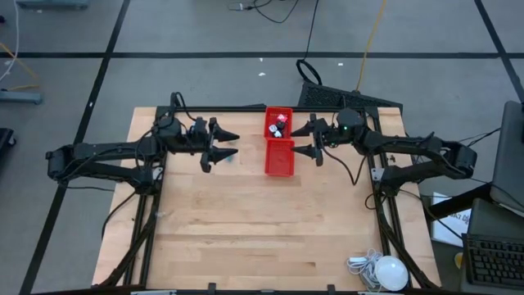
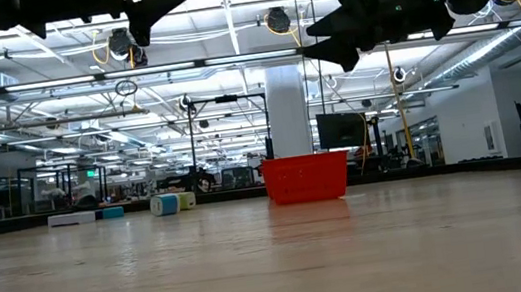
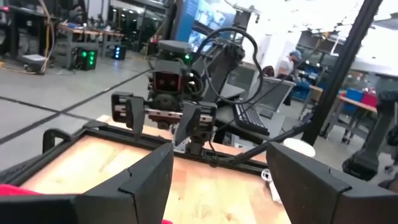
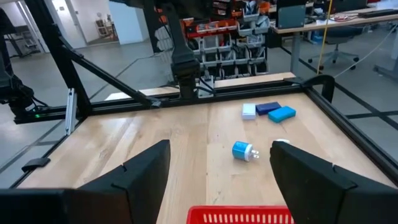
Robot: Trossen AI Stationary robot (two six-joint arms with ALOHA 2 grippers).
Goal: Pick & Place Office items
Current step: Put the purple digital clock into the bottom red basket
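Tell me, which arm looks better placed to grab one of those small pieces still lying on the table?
Probably the left. Its gripper hangs open, nothing in it, on the side of the tray where the loose pieces lie. The right gripper is across the tray.

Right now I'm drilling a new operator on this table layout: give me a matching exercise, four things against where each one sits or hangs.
Things:
1. red tray
2. white lamp-like thing
3. left gripper
4. blue plug-like piece

Places:
A. near-right corner of the table, cord beside it
B. on bare wood, outside the tray
C. raised off the table, left of the tray
D. far middle of the table, between both arms

Pairs: 1-D, 2-A, 3-C, 4-B
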